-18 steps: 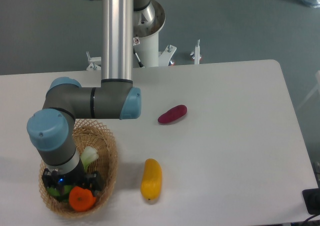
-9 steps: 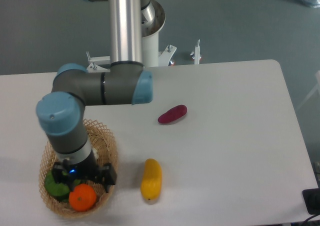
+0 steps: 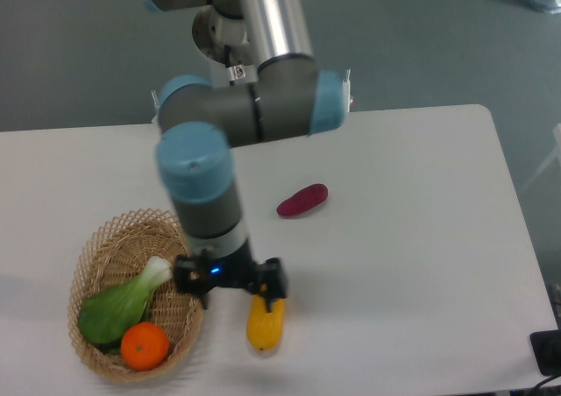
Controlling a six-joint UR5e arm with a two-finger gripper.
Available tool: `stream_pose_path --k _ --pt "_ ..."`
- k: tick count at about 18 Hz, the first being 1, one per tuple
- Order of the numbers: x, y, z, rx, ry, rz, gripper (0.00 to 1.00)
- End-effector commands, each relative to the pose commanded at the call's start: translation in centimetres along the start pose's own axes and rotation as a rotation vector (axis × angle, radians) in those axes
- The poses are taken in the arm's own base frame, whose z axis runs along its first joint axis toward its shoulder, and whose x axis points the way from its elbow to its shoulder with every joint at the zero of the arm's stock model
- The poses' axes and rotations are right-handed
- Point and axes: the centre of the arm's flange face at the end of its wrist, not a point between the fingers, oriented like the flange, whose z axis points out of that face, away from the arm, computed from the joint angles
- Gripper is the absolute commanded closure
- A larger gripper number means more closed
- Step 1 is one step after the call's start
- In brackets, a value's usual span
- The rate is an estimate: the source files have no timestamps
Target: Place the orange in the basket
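Orange (image 3: 145, 345) lies in basket (image 3: 105, 249), left of fingers (image 3: 274, 286).

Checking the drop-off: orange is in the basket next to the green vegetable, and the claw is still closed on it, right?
Not quite. The fixed camera shows the orange in the basket beside the green vegetable, but the claw holds nothing; it is off to the side, above the yellow fruit.

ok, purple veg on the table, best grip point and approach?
Take the purple vegetable across its narrow middle, coming straight down from above. It lies flat on the table, long axis tilted up to the right, so the jaws should close across that axis. Nothing sits beside it; the yellow fruit and basket lie well apart.
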Motion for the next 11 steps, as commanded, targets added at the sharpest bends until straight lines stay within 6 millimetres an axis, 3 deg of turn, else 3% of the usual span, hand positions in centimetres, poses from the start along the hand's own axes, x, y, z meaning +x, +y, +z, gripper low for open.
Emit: stream_pose_path --k 6,11 --pt "-8.5 3.2 -3.2 -0.041 0.002 0.076 0.00" --pt "-12.2 5.6 -4.4 -0.044 0.018 0.179 0.00"
